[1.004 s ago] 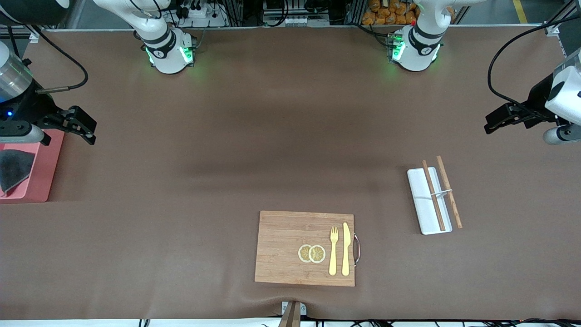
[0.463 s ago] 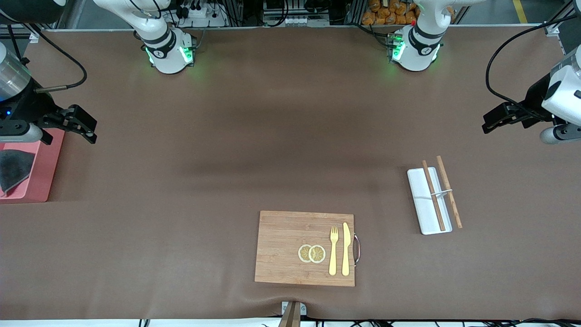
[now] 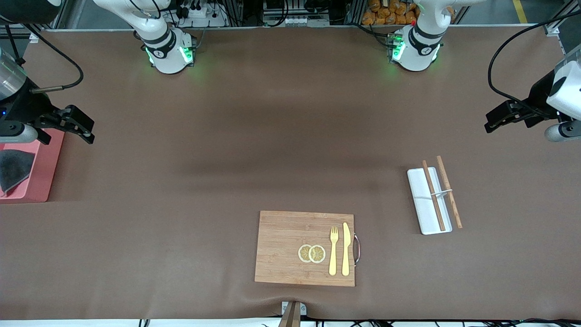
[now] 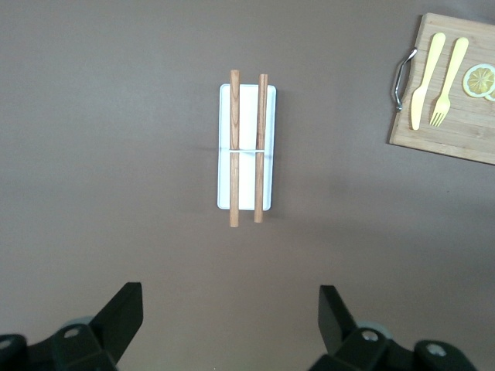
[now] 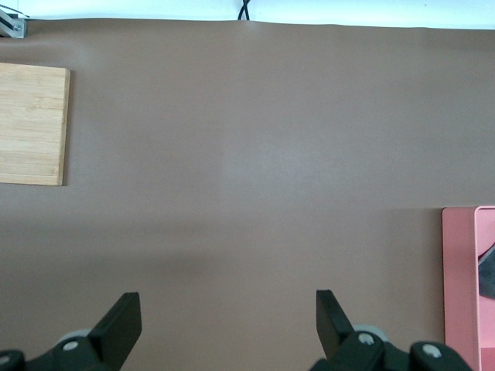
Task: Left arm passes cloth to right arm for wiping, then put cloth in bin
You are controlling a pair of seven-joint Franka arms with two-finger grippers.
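Brown matting covers the whole surface (image 3: 254, 136), and shelves with cables and orange packets stand along its far edge. At the right arm's end sits the pink-red bin (image 3: 43, 175), cut off by the edge of the front view. The dark grey cloth (image 3: 13, 170) lies inside the bin, and it looks folded to a point, though part of it is out of sight. The right arm (image 3: 11, 86), with its shiny silver cuff, hangs in the air with the right end effector (image 3: 75, 125) just past the bin's edge, over the bare surface beside it; its two black fingers (image 5: 120, 325) are spread wide and hold nothing. The left arm (image 3: 565, 88) hangs at its own end of the surface, and the left end effector (image 3: 497, 120) is up over bare matting, its fingers (image 4: 124, 313) also spread wide and empty. A flat white tray (image 3: 420, 206) lies nearer to the front camera than that spot, with two wooden chopsticks (image 3: 442, 193) across it, one partly off its edge. A wooden board (image 3: 281, 247) lies close to the front edge. On it are two lemon slices (image 3: 312, 253), a yellow fork (image 3: 333, 250) and a yellow knife (image 3: 346, 249), side by side.
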